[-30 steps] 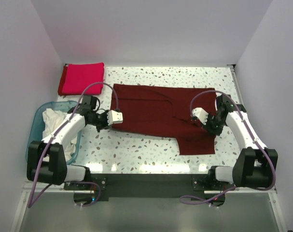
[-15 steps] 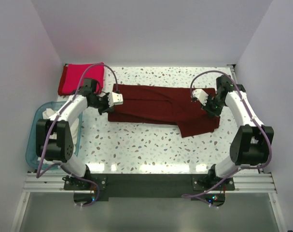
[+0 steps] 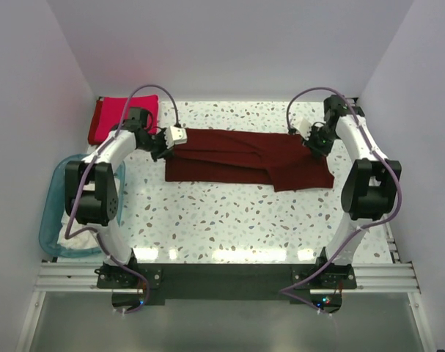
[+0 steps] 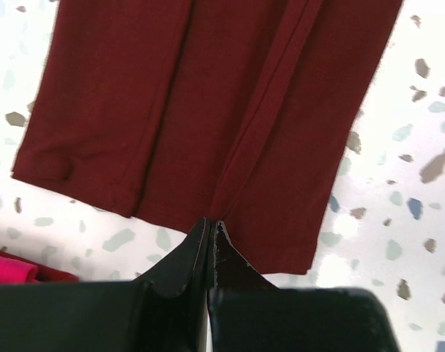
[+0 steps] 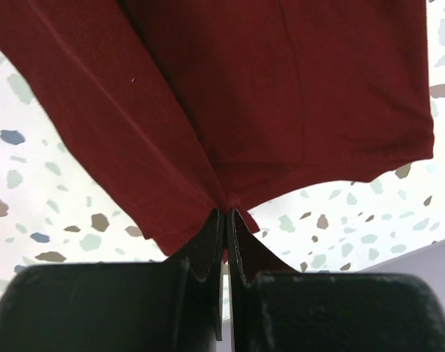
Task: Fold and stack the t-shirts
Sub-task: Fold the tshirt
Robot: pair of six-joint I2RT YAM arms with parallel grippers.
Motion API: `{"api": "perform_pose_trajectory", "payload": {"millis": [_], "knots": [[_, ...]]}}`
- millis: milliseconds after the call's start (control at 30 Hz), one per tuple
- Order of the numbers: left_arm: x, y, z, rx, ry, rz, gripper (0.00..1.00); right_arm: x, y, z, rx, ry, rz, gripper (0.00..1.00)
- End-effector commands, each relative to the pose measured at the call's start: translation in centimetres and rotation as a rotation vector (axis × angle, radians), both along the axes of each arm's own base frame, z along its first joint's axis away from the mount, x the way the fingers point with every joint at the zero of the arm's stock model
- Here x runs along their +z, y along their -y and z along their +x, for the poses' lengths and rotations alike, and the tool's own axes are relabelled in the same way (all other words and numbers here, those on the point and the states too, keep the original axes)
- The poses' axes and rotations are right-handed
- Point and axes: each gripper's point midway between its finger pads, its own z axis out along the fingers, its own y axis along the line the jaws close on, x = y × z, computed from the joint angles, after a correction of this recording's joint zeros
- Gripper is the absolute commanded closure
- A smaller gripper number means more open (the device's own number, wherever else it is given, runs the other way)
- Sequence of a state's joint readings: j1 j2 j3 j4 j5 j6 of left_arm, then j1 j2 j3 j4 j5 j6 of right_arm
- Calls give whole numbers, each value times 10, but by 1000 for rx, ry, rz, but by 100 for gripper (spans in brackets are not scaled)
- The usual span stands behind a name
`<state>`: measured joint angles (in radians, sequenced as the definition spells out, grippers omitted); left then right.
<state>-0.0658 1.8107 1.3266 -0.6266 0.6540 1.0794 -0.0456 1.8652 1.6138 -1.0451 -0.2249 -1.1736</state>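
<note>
A dark maroon t-shirt (image 3: 244, 158) lies folded lengthwise across the far half of the table. My left gripper (image 3: 166, 144) is shut on its left edge; the left wrist view shows the cloth (image 4: 207, 110) pinched at my closed tips (image 4: 210, 222). My right gripper (image 3: 315, 141) is shut on its right edge; the right wrist view shows the cloth (image 5: 229, 95) bunched into my closed tips (image 5: 227, 211). A crimson-red t-shirt (image 3: 108, 117) lies folded at the far left corner. White shirts (image 3: 67, 220) lie in the tub, mostly hidden by my left arm.
A translucent blue tub (image 3: 53, 213) stands at the left edge. White walls close in the table on the left, back and right. Purple cables loop above both arms.
Both grippers have carried the near edge of the maroon t-shirt away from me toward the back, folding it into a narrower band. Both arms now stretch far back.
</note>
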Motion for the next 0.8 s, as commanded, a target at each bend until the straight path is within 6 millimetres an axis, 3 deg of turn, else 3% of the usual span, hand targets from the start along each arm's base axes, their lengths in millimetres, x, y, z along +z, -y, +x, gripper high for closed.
{"api": "perform_pose_trajectory", "payload": {"millis": [0,300,767], "knots": [[19,-1,34,37,75,-27,100,8,2,17,26,33,-18,100],[1,-6,47,51,58,2,100,-3,2,46,34,43,-29,100],[2,1,84,61,90,20,100,-18,12,51,48,28,-82,100]]}}
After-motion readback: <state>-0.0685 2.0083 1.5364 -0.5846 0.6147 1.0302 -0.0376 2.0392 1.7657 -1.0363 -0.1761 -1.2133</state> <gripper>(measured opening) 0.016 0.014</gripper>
